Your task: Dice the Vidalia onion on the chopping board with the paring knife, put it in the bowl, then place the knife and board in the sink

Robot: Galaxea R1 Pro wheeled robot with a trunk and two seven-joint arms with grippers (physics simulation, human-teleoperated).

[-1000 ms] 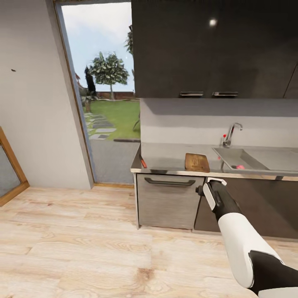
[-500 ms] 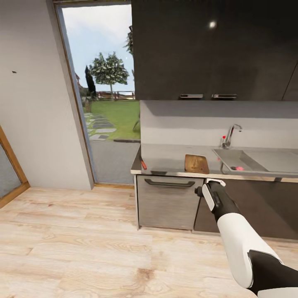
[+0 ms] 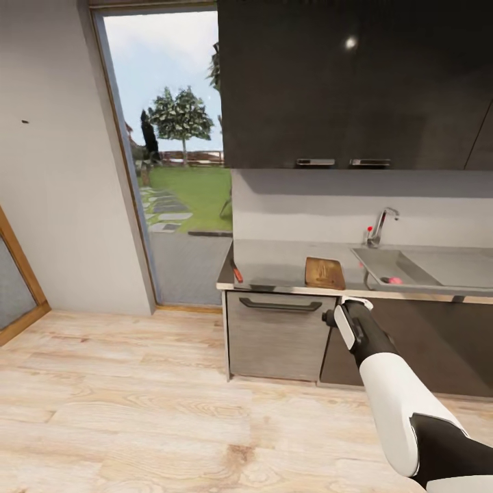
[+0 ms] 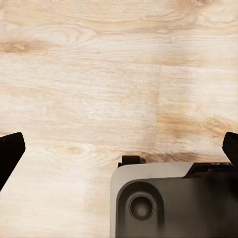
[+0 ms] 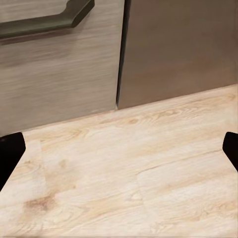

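- While the robot stands back on the light wood floor point(image 3: 137, 411), the chopping board point(image 3: 324, 272) lies flat on the grey bench point(image 3: 274, 263), a brown wooden rectangle with rounded corners, near the front edge and just left of the sink point(image 3: 411, 263)
- Near the bench's left end rests the paring knife point(image 3: 236, 271), slim with a red-orange handle, well apart from the board
- Inside the sink basin a small pinkish-red thing point(image 3: 394, 279) lies near the front wall; too small to tell what it is
- A curved tap point(image 3: 378, 226) stands behind the sink, under the dark upper cabinets point(image 3: 356, 82)
- Right arm point(image 3: 390, 383) reaches forward below the bench edge, before the grey lower cabinets point(image 3: 277, 335)
- Right gripper point(image 5: 119, 148) is spread wide, its dark fingertips point(image 5: 10, 156) at opposite edges of the wrist view, holding nothing, above floor and cabinet fronts
- Left gripper point(image 4: 119, 153) is likewise spread wide and empty, over the floor and part of the robot's own grey body point(image 4: 173, 203)
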